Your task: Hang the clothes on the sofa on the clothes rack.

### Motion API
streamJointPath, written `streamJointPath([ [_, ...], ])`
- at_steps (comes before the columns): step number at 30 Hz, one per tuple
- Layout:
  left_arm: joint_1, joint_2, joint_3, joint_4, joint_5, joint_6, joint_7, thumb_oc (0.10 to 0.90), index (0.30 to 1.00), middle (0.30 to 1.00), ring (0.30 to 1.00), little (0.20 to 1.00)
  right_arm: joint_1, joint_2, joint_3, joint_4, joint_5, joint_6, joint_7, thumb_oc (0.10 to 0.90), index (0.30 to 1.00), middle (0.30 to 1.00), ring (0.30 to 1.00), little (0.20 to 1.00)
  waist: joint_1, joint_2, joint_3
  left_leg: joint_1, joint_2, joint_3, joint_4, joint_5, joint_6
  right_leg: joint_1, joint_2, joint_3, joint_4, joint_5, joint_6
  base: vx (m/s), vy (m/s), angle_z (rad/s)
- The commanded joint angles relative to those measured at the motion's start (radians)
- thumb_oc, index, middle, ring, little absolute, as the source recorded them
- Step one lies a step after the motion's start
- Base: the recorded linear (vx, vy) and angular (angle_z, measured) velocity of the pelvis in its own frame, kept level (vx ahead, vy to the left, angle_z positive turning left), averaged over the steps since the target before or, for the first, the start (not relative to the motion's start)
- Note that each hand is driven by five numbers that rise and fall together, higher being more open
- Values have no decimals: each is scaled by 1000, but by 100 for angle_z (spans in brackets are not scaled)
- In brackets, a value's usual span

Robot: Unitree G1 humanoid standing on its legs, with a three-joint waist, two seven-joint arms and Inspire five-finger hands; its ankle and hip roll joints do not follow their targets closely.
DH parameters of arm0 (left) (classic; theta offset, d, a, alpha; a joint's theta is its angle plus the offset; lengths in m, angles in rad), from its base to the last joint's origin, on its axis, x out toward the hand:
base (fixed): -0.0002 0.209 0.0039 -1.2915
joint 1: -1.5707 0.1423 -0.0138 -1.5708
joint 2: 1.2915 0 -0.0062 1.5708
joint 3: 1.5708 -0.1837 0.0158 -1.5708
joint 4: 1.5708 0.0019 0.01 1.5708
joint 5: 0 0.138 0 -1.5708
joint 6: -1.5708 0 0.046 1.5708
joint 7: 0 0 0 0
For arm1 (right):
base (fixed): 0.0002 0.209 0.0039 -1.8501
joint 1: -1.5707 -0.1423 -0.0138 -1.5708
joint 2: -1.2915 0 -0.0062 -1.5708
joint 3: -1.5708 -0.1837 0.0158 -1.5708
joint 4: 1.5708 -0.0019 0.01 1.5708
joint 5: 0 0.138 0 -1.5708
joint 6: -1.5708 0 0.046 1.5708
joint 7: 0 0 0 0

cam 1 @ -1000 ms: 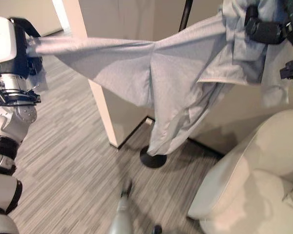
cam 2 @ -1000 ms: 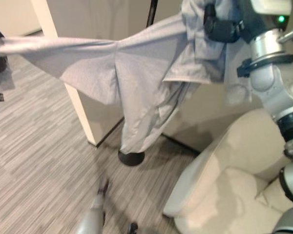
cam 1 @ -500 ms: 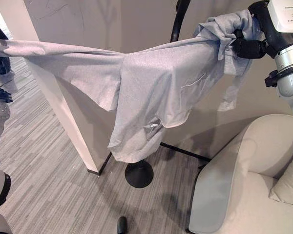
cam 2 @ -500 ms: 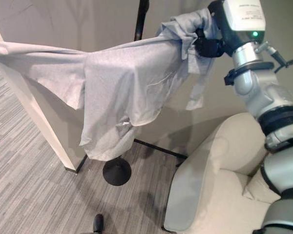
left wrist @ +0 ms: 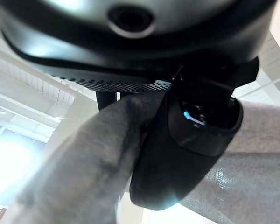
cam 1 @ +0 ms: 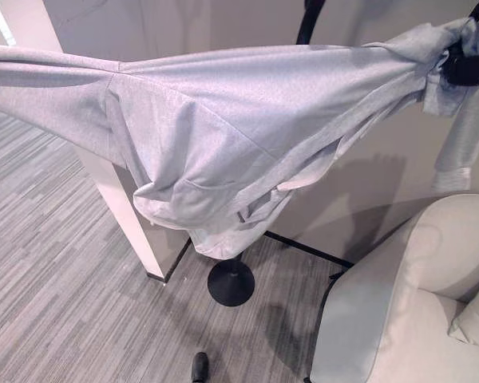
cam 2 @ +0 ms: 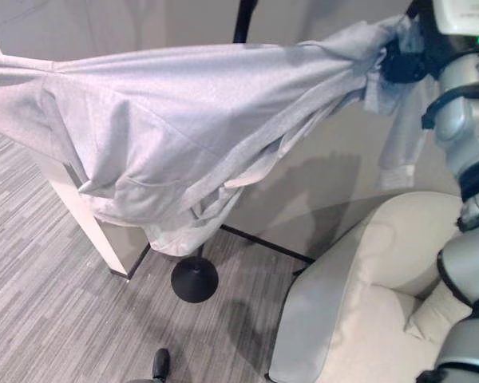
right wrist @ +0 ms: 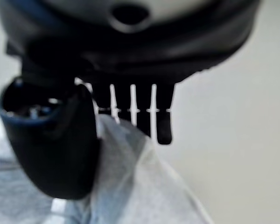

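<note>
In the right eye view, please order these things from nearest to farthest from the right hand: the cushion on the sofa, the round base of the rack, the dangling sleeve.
Measured from the right hand, which is shut on the garment:
1. Dangling sleeve, hanging just below the hand.
2. Cushion, low on the sofa, at the right.
3. Round base, on the floor, far to the left and below.

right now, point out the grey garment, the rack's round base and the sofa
grey garment (cam 1: 247,120), left eye view, on its stretched middle panel
rack's round base (cam 1: 230,282), left eye view, on the black disc's top
sofa (cam 2: 359,319), right eye view, on the seat
</note>
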Motion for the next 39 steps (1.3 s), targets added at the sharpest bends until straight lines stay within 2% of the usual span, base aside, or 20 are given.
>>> streamJointPath([
  [1, 23, 26, 26, 28, 3, 19, 31, 400, 300, 300, 300, 300, -30, -70, -97, 99, 40, 79, -47, 400, 300, 300, 300, 300, 46, 35, -161, 68, 44, -7, 2, -153, -75, -20, 4, -1, 24, 67, 80, 31, 85, 9],
  [8, 82, 33, 57, 22, 45, 43, 31, 400, 300, 300, 300, 300, 59, -107, -156, 116, 48, 92, -12, 400, 300, 300, 300, 300, 54, 27, -150, 48, 18, -29, 2, -159, -57, -44, -18, -5, 59, 106, 94, 10, 92, 5],
  [9, 178, -38, 97, 4, 94, 62, 4, 400, 300, 300, 300, 300, 139, -92, -195, 127, 29, 100, 10, 400, 300, 300, 300, 300, 64, 32, -130, 45, 11, -39, 2, -156, -48, -49, -22, -12, 70, 103, 93, -17, 56, 4],
  [13, 243, -123, 135, -71, 124, 66, 12, 400, 300, 300, 300, 300, 253, -75, -280, 130, 25, 110, 6, 400, 300, 300, 300, 300, 79, 33, -90, 8, 9, -54, 2, -146, -43, -68, -21, -30, 67, 76, 88, -128, 25, 13],
  [16, 342, -240, 193, -127, 109, 50, 25, 400, 300, 300, 300, 300, 362, 3, -359, 30, 38, 106, -5, 400, 300, 300, 300, 300, 87, 31, -19, -68, 16, -63, 7, -120, -42, -121, -18, -29, 74, 69, 80, -290, -43, 24],
  [17, 394, -298, 238, -122, 71, 40, 42, 400, 300, 300, 300, 300, 412, 63, -389, -77, 45, 99, -11, 400, 300, 300, 300, 300, 79, 31, 7, -87, 20, -58, 11, -115, -41, -139, -16, -19, 82, 60, 72, -164, -14, -7],
  [21, 514, -391, 347, -167, -6, 18, 51, 400, 300, 300, 300, 300, 550, 145, -464, -267, 31, 87, -17, 400, 300, 300, 300, 300, 66, 34, 32, -92, 27, -43, 15, -115, -38, -152, -18, -9, 103, 47, 60, -87, 9, -18],
  [23, 643, -523, 462, -317, -97, -9, 80, 400, 300, 300, 300, 300, 689, 229, -539, -413, 12, 72, -35, 400, 300, 300, 300, 300, 62, 37, 45, -79, 26, -35, 17, -125, -34, -146, -21, -8, 114, 32, 53, -17, 22, -18],
  [24, 647, -523, 463, -321, -96, -8, 80, 400, 300, 300, 300, 300, 692, 229, -540, -416, 12, 74, -35, 400, 300, 300, 300, 300, 62, 38, 42, -82, 27, -35, 15, -122, -34, -149, -20, -8, 113, 35, 52, -9, 13, -16],
  [27, 776, -683, 578, -472, -228, -52, 85, 400, 300, 300, 300, 300, 843, 307, -640, -626, -3, 61, -38, 400, 300, 300, 300, 300, 54, 46, 41, -67, 28, -28, 15, -130, -28, -144, -23, -14, 116, 18, 47, 2, 11, -9],
  [28, 814, -742, 608, -529, -294, -85, 92, 400, 300, 300, 300, 300, 889, 335, -668, -675, 6, 52, -40, 400, 300, 300, 300, 300, 53, 50, 40, -60, 28, -26, 15, -132, -26, -140, -24, -17, 116, 14, 46, 62, 22, -3],
  [29, 924, -867, 645, -646, -402, -141, 93, 400, 300, 300, 300, 300, 997, 435, -721, -781, 28, 20, -39, 400, 300, 300, 300, 300, 51, 56, 21, -43, 25, -20, 15, -137, -24, -128, -28, -28, 107, 9, 44, 83, 16, -8],
  [31, 974, -931, 638, -671, -487, -179, 57, 400, 300, 300, 300, 300, 1050, 512, -728, -834, 53, 2, -30, 400, 300, 300, 300, 300, 51, 59, 5, -29, 24, -16, 13, -140, -22, -116, -29, -31, 101, 5, 43, 73, 5, -11],
  [33, 977, -930, 637, -671, -489, -180, 55, 400, 300, 300, 300, 300, 1055, 512, -729, -836, 52, 3, -30, 400, 300, 300, 300, 300, 51, 58, 3, -29, 24, -16, 13, -141, -22, -115, -29, -32, 100, 5, 43, 29, -7, -13],
  [34, 1014, -988, 621, -680, -584, -205, 1, 532, 498, 498, 498, 498, 1106, 588, -719, -891, 78, -11, -14, 400, 300, 300, 300, 300, 48, 60, -10, -18, 24, -13, 11, -141, -21, -104, -28, -36, 93, 2, 41, 56, -22, -6],
  [35, 1041, -1046, 602, -701, -710, -233, -60, 745, 818, 818, 818, 818, 1147, 641, -693, -937, 114, -22, 11, 400, 300, 300, 300, 300, 47, 62, -20, -8, 26, -10, 10, -141, -20, -96, -28, -38, 88, 0, 40, 62, -39, -7],
  [36, 1066, -1081, 561, -721, -807, -234, -124, 800, 900, 900, 900, 900, 1176, 692, -659, -971, 166, -33, 35, 400, 300, 300, 300, 300, 47, 65, -28, 1, 27, -9, 9, -140, -21, -87, -27, -41, 82, -2, 39, 27, -28, -6],
  [37, 1066, -1081, 561, -721, -807, -234, -124, 800, 900, 900, 900, 900, 1176, 692, -659, -971, 166, -33, 35, 400, 300, 300, 300, 300, 47, 65, -28, 1, 27, -9, 9, -140, -21, -87, -27, -41, 82, -2, 39, -2, -45, -8],
  [38, 1081, -1109, 529, -727, -881, -233, -173, 800, 900, 900, 900, 900, 1182, 718, -613, -982, 214, -39, 64, 536, 505, 505, 505, 505, 48, 66, -33, 7, 30, -7, 9, -138, -23, -80, -24, -42, 77, -5, 36, -9, -42, -1],
  [39, 1089, -1120, 510, -742, -932, -230, -205, 800, 900, 900, 900, 900, 1186, 728, -597, -988, 243, -40, 77, 734, 801, 801, 801, 801, 49, 67, -35, 11, 32, -6, 8, -137, -24, -75, -23, -43, 74, -6, 34, -16, -63, 1],
])
